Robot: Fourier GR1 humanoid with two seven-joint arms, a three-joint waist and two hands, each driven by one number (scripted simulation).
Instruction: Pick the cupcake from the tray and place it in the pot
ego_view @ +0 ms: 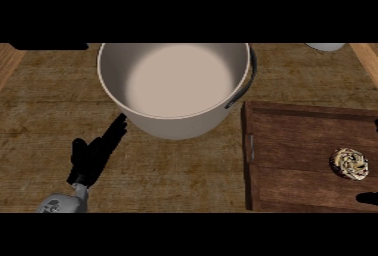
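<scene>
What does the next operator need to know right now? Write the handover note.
Left hand: open, fingers straight, resting on the counter beside the pot, holding nothing.
Right hand: only a dark tip shows at the view's right edge by the tray; its state cannot be told.
Cupcake: still on the tray, near its right side, not held.
Pot: upright, nothing in it.
Done: nothing visible.
Left: grasp the cupcake, carry it over, place it in the pot.
</scene>
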